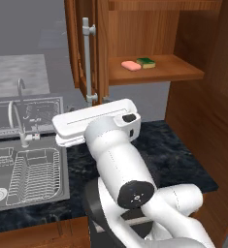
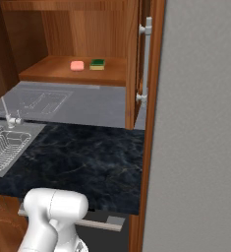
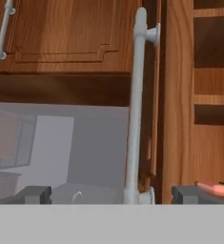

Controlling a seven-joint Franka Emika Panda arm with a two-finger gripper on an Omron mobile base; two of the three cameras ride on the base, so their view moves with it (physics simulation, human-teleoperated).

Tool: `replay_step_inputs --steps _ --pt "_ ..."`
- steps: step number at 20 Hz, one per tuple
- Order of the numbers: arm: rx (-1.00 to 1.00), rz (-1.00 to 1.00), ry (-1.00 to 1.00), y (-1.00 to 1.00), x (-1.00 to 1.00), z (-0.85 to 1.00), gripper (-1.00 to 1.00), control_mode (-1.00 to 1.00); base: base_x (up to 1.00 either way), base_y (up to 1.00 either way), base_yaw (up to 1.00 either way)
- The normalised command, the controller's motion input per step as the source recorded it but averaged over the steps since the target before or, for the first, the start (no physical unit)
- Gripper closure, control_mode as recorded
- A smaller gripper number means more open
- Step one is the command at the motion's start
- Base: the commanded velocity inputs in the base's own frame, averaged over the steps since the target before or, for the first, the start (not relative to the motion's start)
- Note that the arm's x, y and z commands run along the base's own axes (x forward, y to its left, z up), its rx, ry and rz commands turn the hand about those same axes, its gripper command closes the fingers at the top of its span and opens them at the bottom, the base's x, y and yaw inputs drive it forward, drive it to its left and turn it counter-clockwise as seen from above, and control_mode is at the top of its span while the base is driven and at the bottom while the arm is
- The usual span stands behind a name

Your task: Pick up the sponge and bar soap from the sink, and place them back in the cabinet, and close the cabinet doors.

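Observation:
The salmon-pink bar soap (image 1: 131,65) and the dark green sponge (image 1: 146,62) lie side by side on the cabinet (image 1: 183,72) shelf; the right base view shows soap (image 2: 77,65) and sponge (image 2: 97,64) too. Both cabinet doors stand open: the left door (image 1: 103,43) and the right door (image 2: 133,59) are seen nearly edge-on. My gripper (image 3: 111,195) is open, level with the lower end of the left door's silver handle (image 3: 135,109), which rises between the fingertips (image 3: 35,194). The soap (image 3: 213,188) peeks in at the lower right. The sink (image 1: 62,191) lies at the left.
A faucet (image 1: 18,116) stands behind the basin, and a wire rack (image 1: 33,174) lies in it. Black stone counter (image 1: 178,160) runs under the cabinet. A grey wall (image 2: 200,123) closes off the right side. Another cabinet door (image 3: 61,33) hangs further left.

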Motion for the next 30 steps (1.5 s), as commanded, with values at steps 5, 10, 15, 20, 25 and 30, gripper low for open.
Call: replay_step_inputs --steps 5,10,15,20,25,30 --pt "0.0 -0.03 0.0 0.1 0.29 0.0 -1.0 -1.0 0.0 0.0 0.0" --pt "0.0 -0.03 0.0 0.05 0.28 0.0 -1.0 -1.0 0.0 0.0 0.0" --pt "0.01 -0.06 0.0 0.0 0.23 -0.01 -1.0 -1.0 0.0 0.0 0.0" --pt "0.04 -0.08 0.0 -0.04 0.2 0.0 -1.0 -1.0 0.0 0.0 0.0" --pt "0.05 -0.13 0.0 -0.18 0.26 0.0 -1.0 -1.0 0.0 0.0 0.0" --pt "0.04 -0.15 -0.02 -0.41 0.25 -0.01 -1.0 -1.0 0.0 0.0 0.0"
